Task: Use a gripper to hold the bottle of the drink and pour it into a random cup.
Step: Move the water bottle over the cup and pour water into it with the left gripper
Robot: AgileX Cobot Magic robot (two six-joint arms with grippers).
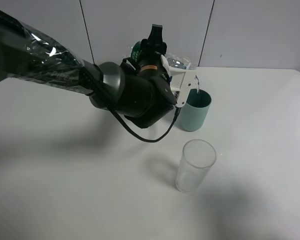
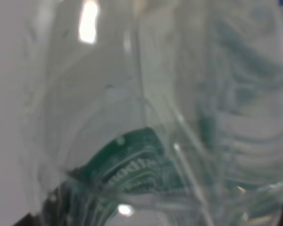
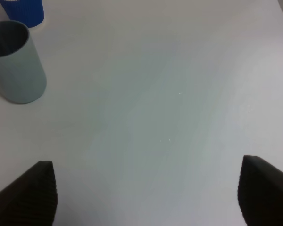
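As my left arm reaches in from the far left, plastic-wrapped and sloping down across the table, my left gripper is rolled onto its side, jaws clamped on the bottle. The bottle is tipped well over, its bottom end toward the left. Its neck end slants down at the mouth of the grey-teal cup, which stands right under my white finger parts. From my left wrist, clear ribbed plastic and a slice of green label fill the whole view. A clear glass stands nearer the front, apart from the cup. My right gripper hangs over bare table, dark fingers spread wide, holding nothing. The cup shows ahead of it, a blue cup just beyond.
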